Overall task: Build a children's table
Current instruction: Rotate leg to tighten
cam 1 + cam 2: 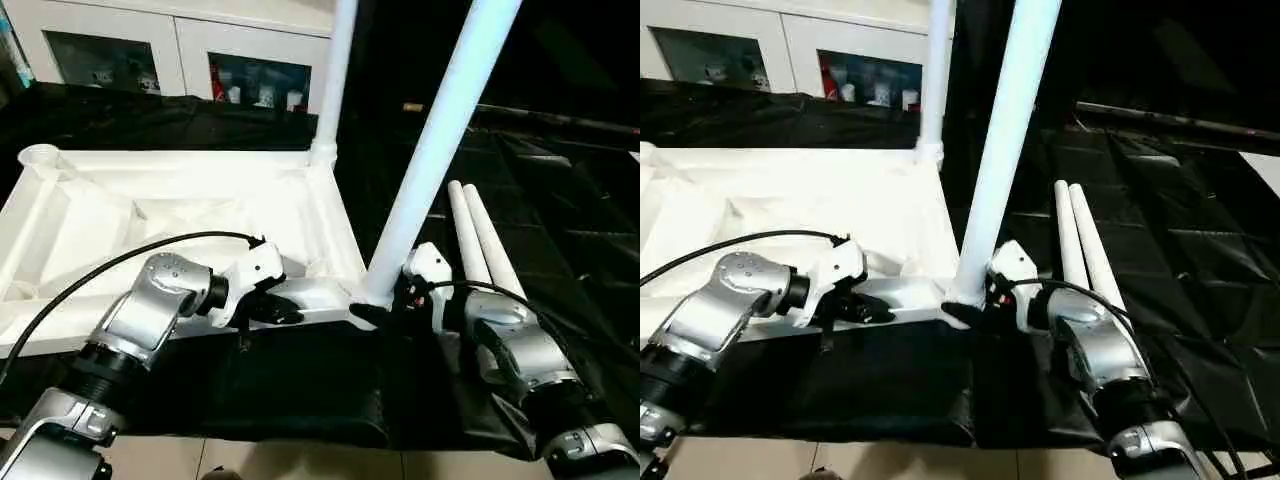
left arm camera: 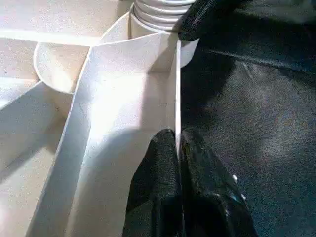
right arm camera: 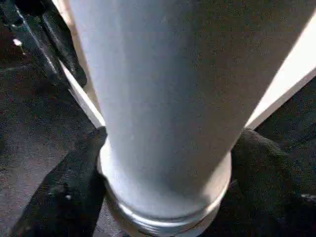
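Work table (image 1: 560,230), black cloth, w/ the children's table top (image 1: 90,215) lying upside down on it, ribs up, spread across your left and centre. Two legs already stand in the corner sockets on the top's right-hand side: far leg (image 1: 335,80) upright at the back corner, near leg (image 1: 440,150) at the front corner, its long axis rising up and leaning off to the right, i.e. not square to the top yet by my read. That lean is what your next move turns on. Right gripper (image 3: 163,197) sits right at that leg's foot, fingers wide, one black pad on each side of the tube just above its threaded collar; wrapped round it, contact looks likely but firm grip can't be confirmed. So right arm is the near one for the leg. Left gripper (image 2: 178,163) is pinched tight on the thin front edge wall of the top, close beside that same corner, bracing it. Two spare legs (image 1: 480,240) lie side by side on the cloth beyond the right arm, long axes running away from you. All parts plain white plastic, smooth tubes, thin-walled ribs.
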Available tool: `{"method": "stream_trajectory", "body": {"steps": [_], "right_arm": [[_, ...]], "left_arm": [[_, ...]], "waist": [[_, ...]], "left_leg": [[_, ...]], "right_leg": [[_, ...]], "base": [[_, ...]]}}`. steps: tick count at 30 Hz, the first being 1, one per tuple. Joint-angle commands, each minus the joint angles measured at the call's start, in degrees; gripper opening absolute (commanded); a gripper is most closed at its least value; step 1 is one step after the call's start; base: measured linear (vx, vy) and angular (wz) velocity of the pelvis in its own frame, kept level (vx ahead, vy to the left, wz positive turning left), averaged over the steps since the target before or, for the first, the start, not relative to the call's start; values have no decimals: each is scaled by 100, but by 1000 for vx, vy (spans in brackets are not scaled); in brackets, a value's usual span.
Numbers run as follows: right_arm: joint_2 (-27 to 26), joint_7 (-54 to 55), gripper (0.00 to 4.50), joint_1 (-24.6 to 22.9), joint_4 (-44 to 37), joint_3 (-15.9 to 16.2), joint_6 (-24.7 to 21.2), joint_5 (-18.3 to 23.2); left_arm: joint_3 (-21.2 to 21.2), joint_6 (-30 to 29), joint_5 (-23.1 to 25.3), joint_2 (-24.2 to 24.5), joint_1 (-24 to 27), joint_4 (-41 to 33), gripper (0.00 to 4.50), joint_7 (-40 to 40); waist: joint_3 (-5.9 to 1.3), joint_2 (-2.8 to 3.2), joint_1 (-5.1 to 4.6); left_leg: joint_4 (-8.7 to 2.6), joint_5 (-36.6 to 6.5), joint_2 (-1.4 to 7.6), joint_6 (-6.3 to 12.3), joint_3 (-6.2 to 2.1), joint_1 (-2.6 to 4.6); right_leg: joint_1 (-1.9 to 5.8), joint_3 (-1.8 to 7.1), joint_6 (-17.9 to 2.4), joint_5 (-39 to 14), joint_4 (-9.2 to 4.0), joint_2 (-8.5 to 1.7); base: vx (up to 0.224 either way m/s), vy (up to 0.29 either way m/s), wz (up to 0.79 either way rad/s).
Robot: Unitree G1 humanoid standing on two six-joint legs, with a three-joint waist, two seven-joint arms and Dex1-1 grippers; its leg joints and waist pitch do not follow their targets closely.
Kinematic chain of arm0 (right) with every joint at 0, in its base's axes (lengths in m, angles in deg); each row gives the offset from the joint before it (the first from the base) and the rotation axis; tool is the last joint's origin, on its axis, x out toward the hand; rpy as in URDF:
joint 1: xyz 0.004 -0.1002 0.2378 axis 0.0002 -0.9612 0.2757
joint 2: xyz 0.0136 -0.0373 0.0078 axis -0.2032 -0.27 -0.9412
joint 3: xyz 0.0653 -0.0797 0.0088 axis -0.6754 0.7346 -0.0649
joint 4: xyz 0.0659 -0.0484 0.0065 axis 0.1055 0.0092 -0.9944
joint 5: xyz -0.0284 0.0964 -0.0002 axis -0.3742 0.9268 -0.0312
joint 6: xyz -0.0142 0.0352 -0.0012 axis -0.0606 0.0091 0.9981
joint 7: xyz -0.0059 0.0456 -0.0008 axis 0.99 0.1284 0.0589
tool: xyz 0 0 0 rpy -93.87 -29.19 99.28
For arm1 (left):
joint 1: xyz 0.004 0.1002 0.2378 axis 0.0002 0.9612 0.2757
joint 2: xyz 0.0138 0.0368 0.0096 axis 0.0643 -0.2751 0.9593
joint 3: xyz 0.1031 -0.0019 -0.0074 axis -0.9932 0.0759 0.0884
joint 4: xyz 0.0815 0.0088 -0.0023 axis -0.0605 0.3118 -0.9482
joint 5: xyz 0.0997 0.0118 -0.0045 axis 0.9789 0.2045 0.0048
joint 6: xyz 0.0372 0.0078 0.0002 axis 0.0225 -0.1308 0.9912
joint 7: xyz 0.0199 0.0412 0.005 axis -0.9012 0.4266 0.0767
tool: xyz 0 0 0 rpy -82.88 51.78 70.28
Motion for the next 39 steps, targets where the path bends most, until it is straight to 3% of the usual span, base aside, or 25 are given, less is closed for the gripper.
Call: {"method": "stream_trajectory", "body": {"steps": [1, 5, 10, 12, 15, 18, 19, 23, 28, 29, 32, 36, 39], "right_arm": [[94, 2, 344, -51, -62, -85, -135, 49], [-3, -12, 309, -118, -139, -90, -266, 101], [-161, 387, 280, -168, -3, -169, -273, 52], [-524, 1716, 277, 51, 678, -506, -68, -149], [-969, 3259, 275, 331, 1343, -997, -227, -77], [-1144, 3810, 274, 432, 1568, -1105, -285, -68], [-1250, 4003, 274, 473, 1651, -1122, -307, -68], [-1817, 4738, 274, 778, 2194, -1100, -193, -168], [-2002, 4404, 274, 918, 2359, -1012, 12, -153], [-2004, 4233, 330, 912, 2321, -980, 55, -131], [-1995, 4022, 362, 931, 2315, -1015, 122, -76], [-1755, 3548, 382, 910, 2122, -950, 204, -118], [-1110, 2539, 382, 700, 1532, -760, 174, -92]], "left_arm": [[-148, 13, -248, -66, 114, -89, 0, -331], [-141, -29, -255, -49, 166, -153, 0, -324], [-134, -61, -177, -119, 212, -117, 0, -142], [-38, -81, 140, -470, 58, 321, 0, 758], [34, -316, 405, -943, -135, 749, 0, 1738], [86, -551, 555, -1192, -257, 979, 0, 2327], [114, -653, 606, -1316, -312, 1073, 0, 2583], [107, -751, 755, -1858, -519, 1402, 0, 3166], [-39, -594, 886, -1842, -547, 1391, 0, 3064], [-89, -546, 896, -1757, -518, 1326, 0, 2972], [-116, -461, 882, -1656, -485, 1284, 0, 2852], [-144, -278, 833, -1421, -378, 1179, 0, 2438], [-176, 247, 717, -995, -228, 1096, 0, 1785]], "waist": [[-295, 32, -7], [-303, 14, 1], [-292, 19, -21], [-279, 31, -36], [-267, 37, -72], [-278, 33, -60], [-278, 59, -54], [-283, 41, -53], [-303, 42, -53], [-305, 38, -53], [-307, 35, -67], [-305, 22, -68], [-309, 33, -59]], "left_leg": [[-371, -1103, 158, 126, 4, 45], [-349, -846, 149, 212, 13, 32], [-364, -968, 151, 145, 8, 35], [-382, -1112, 157, 54, 7, 43], [-414, -1500, 141, -238, -23, 80], [-407, -1652, 136, -221, -34, 81], [-403, -1658, 132, -196, -23, 87], [-410, -1692, 112, -185, -26, 71], [-428, -1915, 122, -141, -52, 58], [-433, -1941, 123, -137, -56, 53], [-439, -1947, 123, -104, -60, 28], [-439, -1921, 125, -60, -59, 14], [-441, -1779, 126, 2, -63, 0]], "right_leg": [[239, 157, -1195, -852, -369, -281], [260, 153, -1254, -497, -330, -277], [246, 150, -1211, -759, -354, -280], [222, 155, -1174, -981, -379, -288], [195, 161, -990, -1806, -445, -311], [183, 166, -809, -1894, -465, -299], [159, 178, -782, -1820, -466, -291], [149, 165, -678, -1887, -487, -281], [145, 152, -566, -1927, -506, -283], [146, 149, -566, -1920, -505, -283], [157, 152, -585, -1906, -504, -284], [165, 156, -603, -1983, -514, -289], [188, 156, -602, -1960, -529, -291]], "base": [[0, 0, 0], [0, 0, 0], [0, 0, 0], [0, 0, 0], [0, 0, 0], [0, 0, 0], [0, 0, 0], [0, 0, 0], [0, 0, 0], [0, 0, 0], [0, 0, 0], [0, 0, 0], [0, 0, 0]]}}
